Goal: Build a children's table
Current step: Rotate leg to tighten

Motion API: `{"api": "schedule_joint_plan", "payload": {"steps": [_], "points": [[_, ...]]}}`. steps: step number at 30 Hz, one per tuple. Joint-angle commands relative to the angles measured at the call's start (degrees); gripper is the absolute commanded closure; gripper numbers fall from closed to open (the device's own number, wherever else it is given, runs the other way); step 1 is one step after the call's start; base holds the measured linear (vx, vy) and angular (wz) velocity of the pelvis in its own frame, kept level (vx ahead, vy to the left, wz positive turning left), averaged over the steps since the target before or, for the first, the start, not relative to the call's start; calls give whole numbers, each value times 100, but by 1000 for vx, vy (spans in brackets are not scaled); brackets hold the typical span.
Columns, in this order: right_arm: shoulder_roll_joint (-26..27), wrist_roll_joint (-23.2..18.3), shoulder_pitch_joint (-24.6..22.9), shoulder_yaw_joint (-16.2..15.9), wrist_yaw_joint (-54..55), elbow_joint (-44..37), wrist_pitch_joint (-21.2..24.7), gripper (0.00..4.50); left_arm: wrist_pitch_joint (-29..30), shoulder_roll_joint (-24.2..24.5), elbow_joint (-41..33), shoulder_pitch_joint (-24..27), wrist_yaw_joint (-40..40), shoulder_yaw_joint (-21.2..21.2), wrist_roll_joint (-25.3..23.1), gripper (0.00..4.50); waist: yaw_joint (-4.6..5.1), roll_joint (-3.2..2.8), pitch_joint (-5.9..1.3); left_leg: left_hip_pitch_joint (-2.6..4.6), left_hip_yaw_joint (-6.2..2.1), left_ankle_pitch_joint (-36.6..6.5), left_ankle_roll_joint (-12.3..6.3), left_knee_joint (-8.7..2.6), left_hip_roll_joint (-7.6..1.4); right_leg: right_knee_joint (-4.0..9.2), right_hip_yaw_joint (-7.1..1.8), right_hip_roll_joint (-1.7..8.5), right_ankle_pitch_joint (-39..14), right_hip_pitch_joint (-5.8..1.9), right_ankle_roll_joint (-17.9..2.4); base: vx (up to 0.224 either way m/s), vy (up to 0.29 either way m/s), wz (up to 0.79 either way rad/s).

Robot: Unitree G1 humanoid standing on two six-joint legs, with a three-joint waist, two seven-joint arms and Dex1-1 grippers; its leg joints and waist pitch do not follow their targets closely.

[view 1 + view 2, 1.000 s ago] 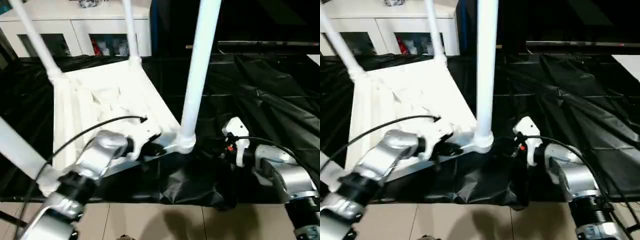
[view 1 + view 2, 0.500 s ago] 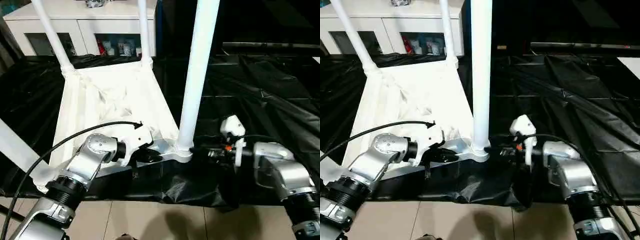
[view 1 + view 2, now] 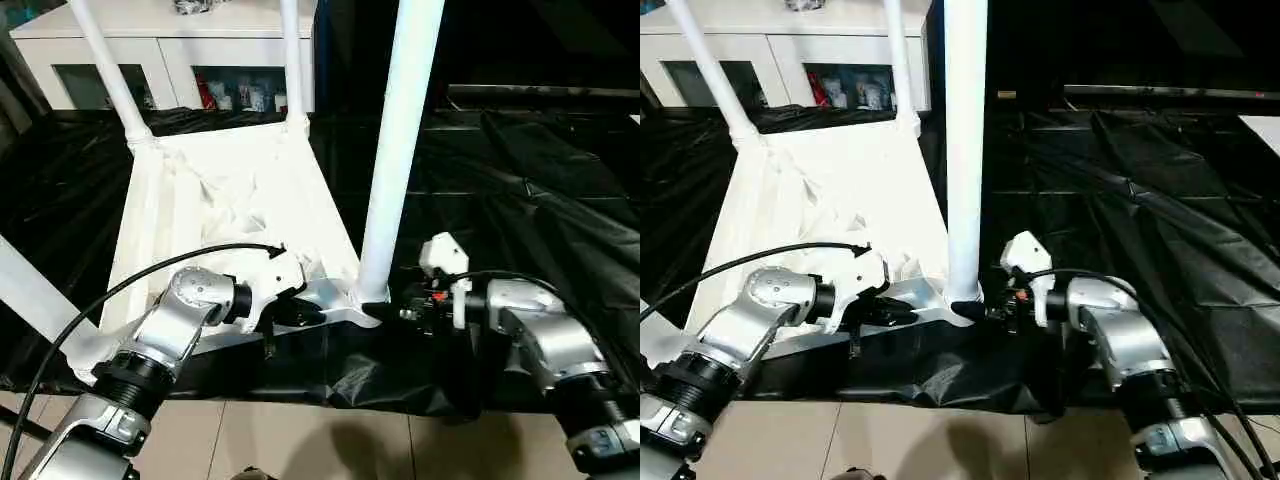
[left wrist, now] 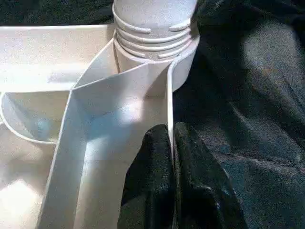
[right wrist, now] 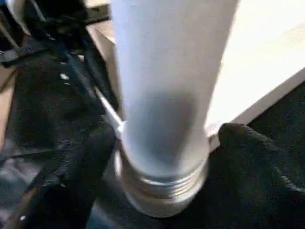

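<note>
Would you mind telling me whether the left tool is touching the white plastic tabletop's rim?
Touching. In the left wrist view the left tool has its black fingers shut on the thin rim wall of the white plastic tabletop.

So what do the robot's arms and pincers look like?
Both arms are shiny silver tubes with ribbed black rings and thin black cables. The left pincer has two black fingers. The right pincer sits by a white block with a small red spot.

Black sheet [image 3: 520, 200] on surface; tabletop [image 3: 230, 200] upside-down on it.
</note>
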State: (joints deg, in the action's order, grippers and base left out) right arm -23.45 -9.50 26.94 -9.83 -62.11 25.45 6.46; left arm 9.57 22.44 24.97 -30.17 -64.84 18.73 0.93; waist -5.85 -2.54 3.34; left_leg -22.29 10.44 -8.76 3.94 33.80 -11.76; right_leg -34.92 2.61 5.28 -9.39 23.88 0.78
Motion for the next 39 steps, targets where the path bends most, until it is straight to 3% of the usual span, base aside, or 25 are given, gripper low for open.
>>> {"api": "schedule_joint_plan", "payload": {"steps": [1,7,8,13,20,22,24,25,27,32,36,38,39], "points": [[16,46,88,-55,28,56,-91,44,-120,-26,-23,-98,-147,24,64,450,13,116,-424,97,-6,-1629,-163,-383,-75,443,-142,203,-1785,-269,-1158,0,0,0],[113,-19,188,33,40,257,-172,84,-129,-37,24,-126,-139,6,67,450,11,118,-422,93,-7,-1617,-197,-380,-75,439,-138,204,-1802,-266,-1173,0,0,0],[121,-1,193,27,20,283,-202,113,-135,-31,30,-124,-145,6,66,450,15,115,-423,99,-9,-1640,-188,-383,-76,444,-138,207,-1858,-262,-1158,0,0,0],[161,-15,180,21,-54,336,-238,157,-112,-20,24,-109,-176,10,75,450,16,113,-427,96,-11,-1601,-201,-383,-80,433,-138,202,-1766,-264,-1176,0,0,0],[239,-21,141,9,-95,424,-314,192,-79,-25,39,-102,-145,7,55,450,34,114,-419,94,-12,-1664,-193,-387,-73,448,-134,204,-1913,-262,-1146,0,0,0],[343,-4,116,109,193,512,-309,195,-50,-117,190,-159,113,-47,-8,450,42,90,-413,102,-17,-1732,-165,-392,-70,459,-134,208,-2016,-259,-1128,0,0,0],[636,230,140,315,1323,911,-299,195,-15,-443,619,-359,880,-211,-138,450,82,94,-384,112,-7,-1853,-96,-400,-52,497,-134,195,-2224,-222,-1085,0,0,0],[698,277,142,349,1550,989,-305,196,3,-509,700,-402,1029,-234,-166,450,94,103,-391,143,-22,-1972,3,-398,-35,518,-120,209,-2478,-226,-1014,0,0,0],[938,277,132,509,2157,1173,-209,196,12,-643,901,-514,1352,-244,-266,450,116,118,-383,130,-38,-2031,25,-417,-32,553,-109,210,-2732,-230,-870,0,0,0],[1634,397,170,738,3702,1493,-86,196,203,-1322,1641,-962,2614,-256,-547,450,177,88,-375,174,-56,-2296,79,-406,1,654,-79,200,-3176,-169,-651,0,0,0],[1920,548,224,643,4038,1479,-184,196,173,-1545,1880,-1131,2860,-208,-663,450,201,64,-378,169,-85,-2476,48,-431,-2,681,-55,193,-3182,-174,-620,0,0,0],[2025,387,196,634,3756,1382,-312,196,75,-1575,1972,-1182,2856,-173,-712,450,207,59,-382,175,-94,-2539,15,-452,-10,691,-46,200,-3053,-191,-665,0,0,0],[2048,325,183,648,3675,1349,-344,141,56,-1572,1991,-1191,2844,-169,-718,450,212,48,-388,185,-96,-2578,-5,-461,-23,696,-43,207,-2934,-202,-717,0,0,0]]}}
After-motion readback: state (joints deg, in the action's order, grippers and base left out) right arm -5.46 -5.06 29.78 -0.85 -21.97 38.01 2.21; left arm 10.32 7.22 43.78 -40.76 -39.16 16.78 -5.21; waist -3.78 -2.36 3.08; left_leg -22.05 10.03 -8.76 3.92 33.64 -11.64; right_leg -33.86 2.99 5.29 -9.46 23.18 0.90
